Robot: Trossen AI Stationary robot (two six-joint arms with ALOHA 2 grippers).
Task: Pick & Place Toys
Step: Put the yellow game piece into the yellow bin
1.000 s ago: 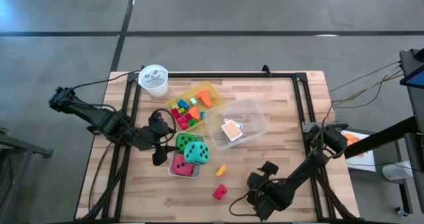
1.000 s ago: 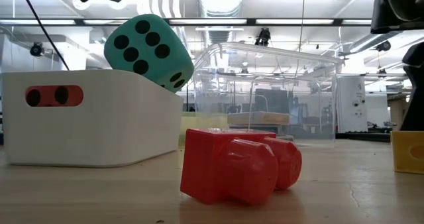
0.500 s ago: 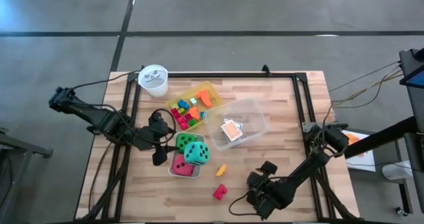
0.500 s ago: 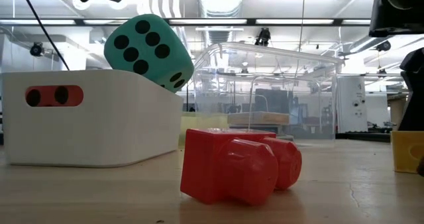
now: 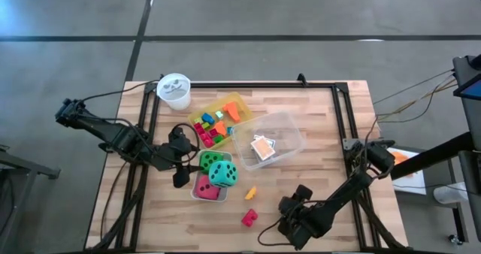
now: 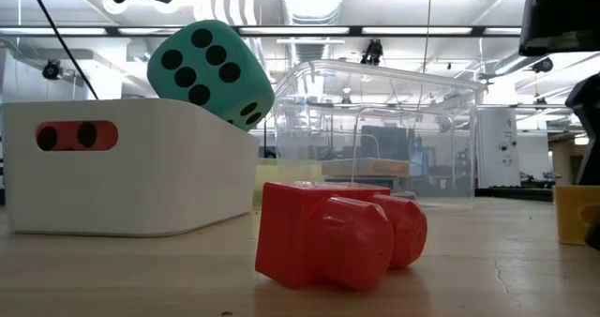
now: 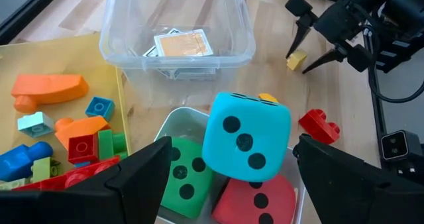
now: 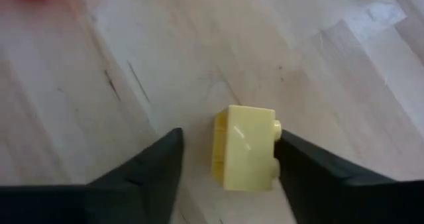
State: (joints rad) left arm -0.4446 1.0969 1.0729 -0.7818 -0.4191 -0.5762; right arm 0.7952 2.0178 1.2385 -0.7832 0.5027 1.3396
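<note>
A small yellow block (image 8: 244, 148) lies on the wooden table near its front edge, between the fingers of my right gripper (image 8: 229, 138), which is open and points steeply down. From above, that gripper (image 5: 299, 195) hides the block. An orange block (image 5: 250, 192) and a red block (image 5: 249, 217) lie to its left. My left gripper (image 5: 180, 162) hangs open, touching nothing, above a white bin (image 5: 197, 195). In the bin, a teal die (image 7: 246, 136) rests on a green die (image 7: 187, 177) and a red die (image 7: 255, 197). My right gripper has one finger (image 8: 291, 159) close against the yellow block's studded side (image 8: 274, 128); whether it touches I cannot tell. The other finger (image 8: 165, 159) stands clear of the opposite side. The fingers come from above, slanting. The block lies flat on the table.
A yellow tray (image 5: 242, 102) of coloured blocks and a clear plastic box (image 5: 289, 130) holding card packs (image 5: 261, 148) sit beyond the bin. A white round cup (image 5: 174, 91) stands at the far left corner. Bare wood lies along the table's right side.
My right gripper has tipped slightly further down over the yellow block. In the low view one dark finger has come into sight beside the block. The block and the other toys have not moved.
</note>
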